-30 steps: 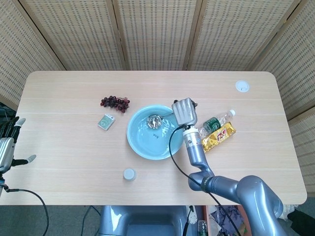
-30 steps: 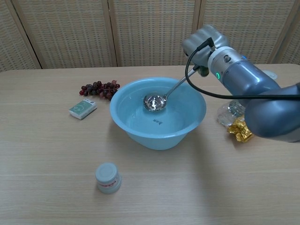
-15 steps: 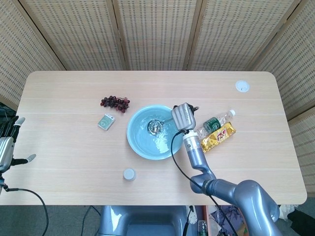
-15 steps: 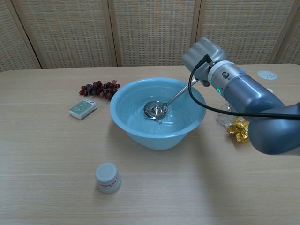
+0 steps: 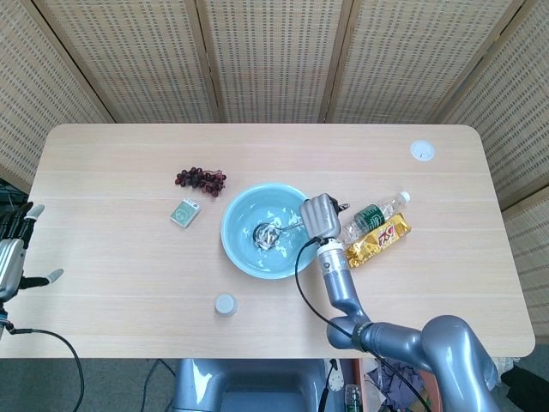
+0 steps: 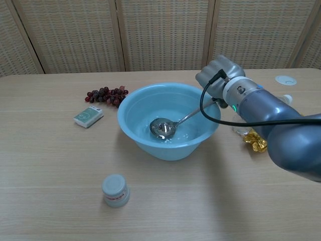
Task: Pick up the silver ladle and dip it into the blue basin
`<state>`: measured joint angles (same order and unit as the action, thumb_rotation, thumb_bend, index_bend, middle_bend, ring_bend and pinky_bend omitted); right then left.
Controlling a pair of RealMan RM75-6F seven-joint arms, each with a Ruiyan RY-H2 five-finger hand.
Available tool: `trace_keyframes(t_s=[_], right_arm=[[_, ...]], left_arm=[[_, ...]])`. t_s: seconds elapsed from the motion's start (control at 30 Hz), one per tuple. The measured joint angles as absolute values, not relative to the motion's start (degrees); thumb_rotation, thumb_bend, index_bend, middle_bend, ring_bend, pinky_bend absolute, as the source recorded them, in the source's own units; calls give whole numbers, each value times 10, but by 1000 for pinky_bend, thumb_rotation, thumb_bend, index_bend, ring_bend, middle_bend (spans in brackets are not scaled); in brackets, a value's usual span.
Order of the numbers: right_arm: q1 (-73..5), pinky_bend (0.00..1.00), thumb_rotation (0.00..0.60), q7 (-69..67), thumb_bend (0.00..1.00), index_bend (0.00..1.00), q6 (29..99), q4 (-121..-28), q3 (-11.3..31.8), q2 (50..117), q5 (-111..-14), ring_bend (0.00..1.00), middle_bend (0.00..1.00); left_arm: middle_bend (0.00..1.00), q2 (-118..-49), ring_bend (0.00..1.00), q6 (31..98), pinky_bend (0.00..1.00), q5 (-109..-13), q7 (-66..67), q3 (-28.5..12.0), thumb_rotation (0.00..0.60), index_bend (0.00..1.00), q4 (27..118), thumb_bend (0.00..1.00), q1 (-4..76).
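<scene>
Below the right hand's (image 6: pixel 219 76) fingers, clamped on the silver ladle (image 6: pixel 173 124), its bowl sits inside the blue basin (image 6: pixel 145 100); left hand's (image 5: pixel 13 249) fingers spread apart.

- The right hand (image 6: pixel 216 78) covers the top of the silver ladle (image 6: pixel 163 128) handle.
- The right arm hides most of the bottle (image 5: pixel 371 213) in the chest view.
- The left hand (image 5: pixel 15 257) is cut by the head view's edge.
- The print on the small green box (image 5: pixel 184 213) is too small to read.
</scene>
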<state>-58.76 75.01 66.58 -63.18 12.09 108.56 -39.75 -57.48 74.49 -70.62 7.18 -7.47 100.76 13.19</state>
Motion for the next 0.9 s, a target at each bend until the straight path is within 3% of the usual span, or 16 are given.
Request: trace_keyframes(t_s=[0.33, 0.67, 0.9], right_arm=[[-576, 1000, 600, 826, 899, 811, 696, -803, 192, 1019, -232, 988, 1000], [-581, 1000, 600, 807, 900, 810, 707, -884, 250, 953, -146, 988, 1000], [-595, 1000, 600, 788, 904, 810, 718, -922, 267, 917, -119, 988, 1000]], left_arm=[[0, -576, 0, 745, 0, -707, 78, -72, 600, 0, 1010, 0, 133], [0, -578, 0, 743, 0, -704, 83, -72, 600, 0, 1011, 0, 135], [0, -577, 0, 744, 0, -702, 82, -73, 600, 0, 1012, 0, 135]])
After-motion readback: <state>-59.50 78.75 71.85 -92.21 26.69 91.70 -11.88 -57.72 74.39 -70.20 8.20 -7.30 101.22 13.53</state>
